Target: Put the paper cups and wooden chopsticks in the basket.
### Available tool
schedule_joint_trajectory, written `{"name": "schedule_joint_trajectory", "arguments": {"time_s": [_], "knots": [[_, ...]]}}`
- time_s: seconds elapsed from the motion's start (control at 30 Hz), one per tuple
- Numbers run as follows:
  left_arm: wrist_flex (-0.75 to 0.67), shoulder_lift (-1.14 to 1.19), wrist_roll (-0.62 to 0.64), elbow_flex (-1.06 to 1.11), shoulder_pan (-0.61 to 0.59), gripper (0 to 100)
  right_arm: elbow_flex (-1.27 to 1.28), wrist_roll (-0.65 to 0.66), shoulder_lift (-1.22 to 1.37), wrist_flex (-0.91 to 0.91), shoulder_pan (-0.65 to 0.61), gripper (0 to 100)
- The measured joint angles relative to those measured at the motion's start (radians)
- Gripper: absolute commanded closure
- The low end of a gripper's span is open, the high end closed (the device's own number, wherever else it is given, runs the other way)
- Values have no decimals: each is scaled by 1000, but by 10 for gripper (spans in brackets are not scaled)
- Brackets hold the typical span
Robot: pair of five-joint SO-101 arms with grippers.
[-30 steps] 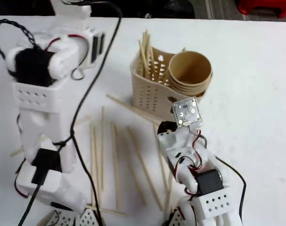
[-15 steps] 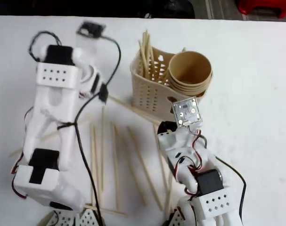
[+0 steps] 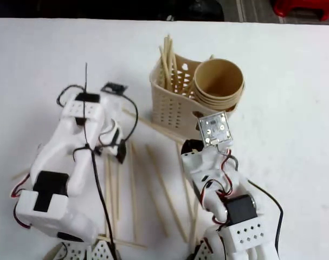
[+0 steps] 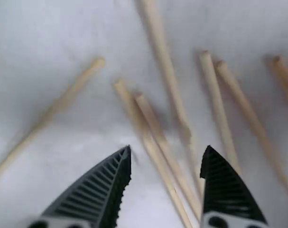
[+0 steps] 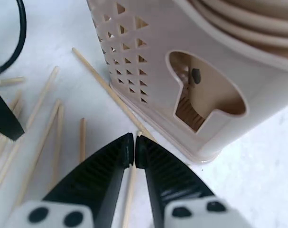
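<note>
**Cups (image 3: pixel 218 81) are in, plenty of chopsticks (image 3: pixel 133 184) aren't**

Left hand (image 4: pixel 167 152) is spread wide just over the loose chopsticks on the table (image 3: pixel 294 135), gripping nothing. Right hand (image 5: pixel 134 140) is pressed together and empty, tip near the basket (image 5: pixel 153 71) corner. Further back, the stacked cups sit in that basket beside a few upright sticks (image 3: pixel 167 59).

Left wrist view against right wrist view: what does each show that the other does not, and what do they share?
Left wrist view: the open left gripper over a pair of chopsticks lying side by side. Right wrist view: the shut right gripper near the basket, with the paper cups stacked inside. Shared: loose chopsticks on the white table.
</note>
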Motion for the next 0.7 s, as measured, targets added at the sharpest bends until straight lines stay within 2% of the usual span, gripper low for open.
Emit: {"name": "schedule_joint_trajectory", "arguments": {"time_s": [0.27,0.37,0.57,0.7], "knots": [[-112,0,3,129,0,763,0,0,0,0,0,981],[-143,0,55,140,0,769,0,0,0,0,0,981],[-206,0,100,144,5,916,0,0,0,0,15,981],[-235,-2,101,143,8,953,0,0,0,0,29,981]]}}
